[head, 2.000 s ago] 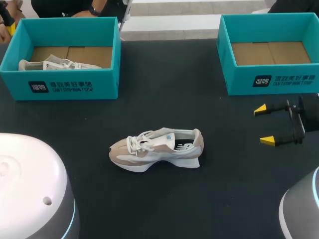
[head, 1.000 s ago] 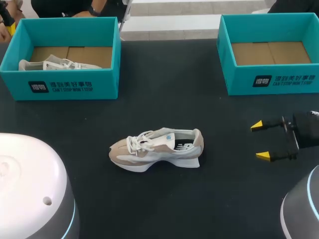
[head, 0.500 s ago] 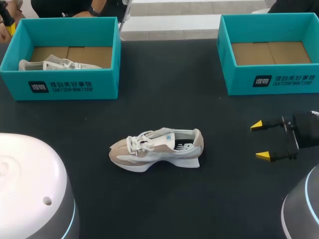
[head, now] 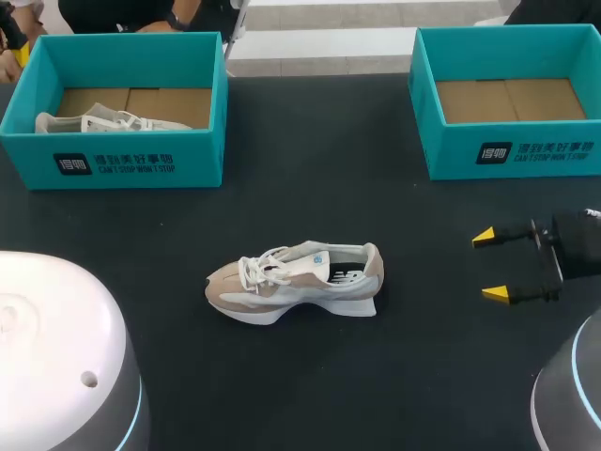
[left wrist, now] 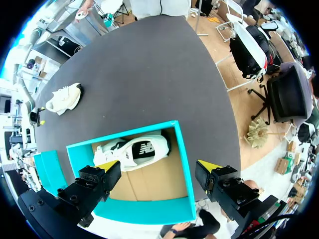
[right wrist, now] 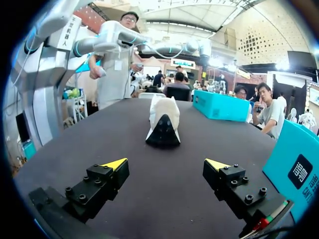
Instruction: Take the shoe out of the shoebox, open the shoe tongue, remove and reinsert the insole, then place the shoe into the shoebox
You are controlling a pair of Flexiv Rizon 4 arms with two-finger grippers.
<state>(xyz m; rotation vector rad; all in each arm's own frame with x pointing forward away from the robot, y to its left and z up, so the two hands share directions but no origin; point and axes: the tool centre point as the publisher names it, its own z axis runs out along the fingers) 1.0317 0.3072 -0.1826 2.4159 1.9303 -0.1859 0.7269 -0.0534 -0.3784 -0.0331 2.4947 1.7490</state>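
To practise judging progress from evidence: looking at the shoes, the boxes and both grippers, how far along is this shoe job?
Done: one shoe stands out on the table. In hand: nothing; the right gripper, open, faces its heel from a gap, and the left gripper, open, hangs over the left shoebox, which holds another shoe. To do: opening the tongue, insole out and back, boxing the shoe.

The right gripper [head: 492,265] hangs low, well apart from the loose shoe [head: 293,280] on its heel side. Its yellow-tipped fingers are spread wide and point level toward the heel. The left gripper [left wrist: 158,165] sits high and far from that shoe, facing downward, its fingers likewise spread wide.
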